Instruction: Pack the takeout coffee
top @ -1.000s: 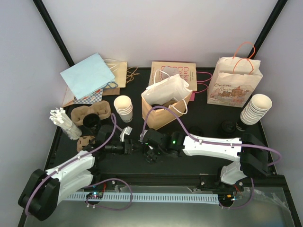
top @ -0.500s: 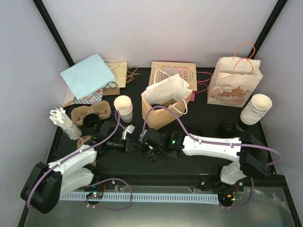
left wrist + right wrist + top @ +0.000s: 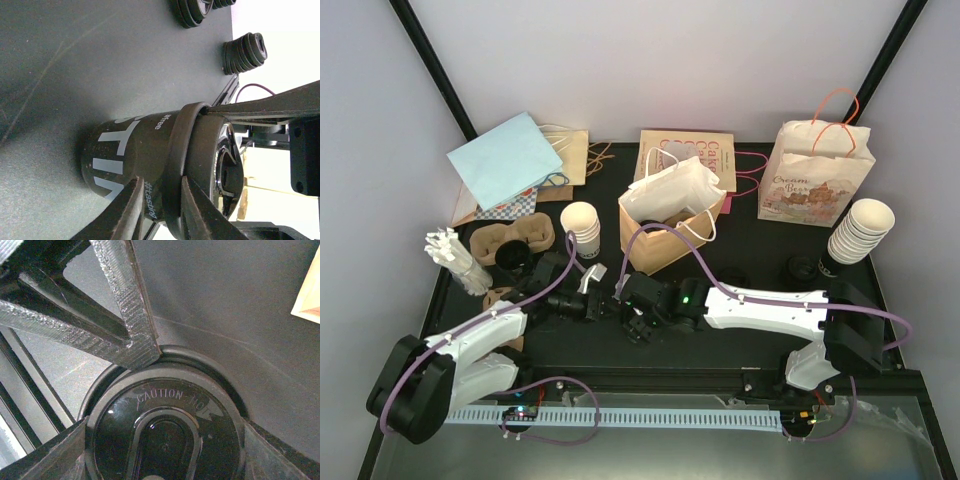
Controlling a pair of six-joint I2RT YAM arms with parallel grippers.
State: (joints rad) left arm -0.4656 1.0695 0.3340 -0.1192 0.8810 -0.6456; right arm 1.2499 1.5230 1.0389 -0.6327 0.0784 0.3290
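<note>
Looks like a robot lab booth: plain white walls (image 3: 670,60), black frame posts (image 3: 433,70), café props (bags (image 3: 815,185), cup stacks (image 3: 860,232)) on counter (image 3: 760,250).

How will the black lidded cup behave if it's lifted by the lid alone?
Its black lid looks glossy, so it is probably slippery to pinch. The black cup would hang only on the rim fit and may drop off. Standing upright, it could tip if nudged.

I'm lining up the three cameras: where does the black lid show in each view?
Top external: not visible; the right gripper, mid-table, covers it.
Left wrist: black lid lower centre-right, edge-on, capping a dark lettered cup.
Right wrist: fills the lower half, face-on, reading CAUTION HOT.
Shared landmark: the right gripper, its fingers flanking the lid in both wrist views.
</note>
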